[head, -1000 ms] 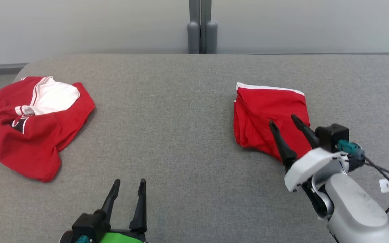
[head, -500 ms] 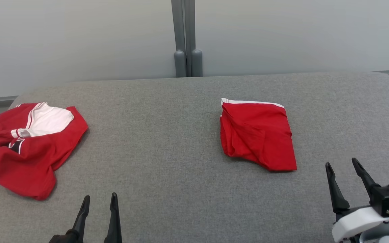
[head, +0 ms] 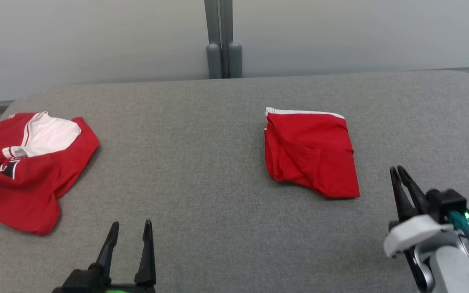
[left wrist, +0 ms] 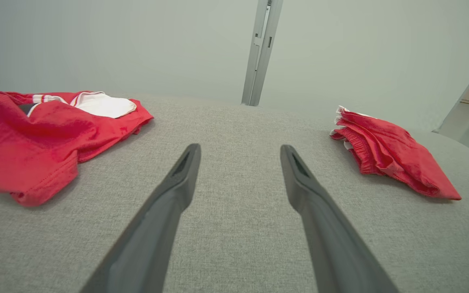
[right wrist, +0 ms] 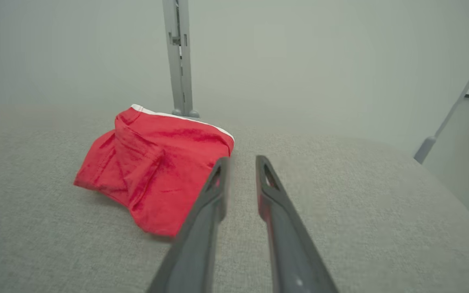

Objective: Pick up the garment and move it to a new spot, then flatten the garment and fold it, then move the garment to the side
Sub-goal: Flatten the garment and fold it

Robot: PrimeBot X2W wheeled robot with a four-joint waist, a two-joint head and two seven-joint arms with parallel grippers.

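- We see the folded red cloth garment with a white edge (head: 312, 152) lying on the grey fabric-covered table (head: 202, 162), right of centre and touched by neither arm
- Our right gripper (head: 396, 168) sits just beside the garment's near right corner, its dark fingers almost closed and holding nothing
- Our left gripper (head: 132, 223) hovers low at the near edge, fingers spread wide and empty, well apart from both cloths
- A crumpled red-and-white jersey (head: 27, 171) lies at the table's far left
- A grey upright post (head: 218, 40) stands against the pale wall behind
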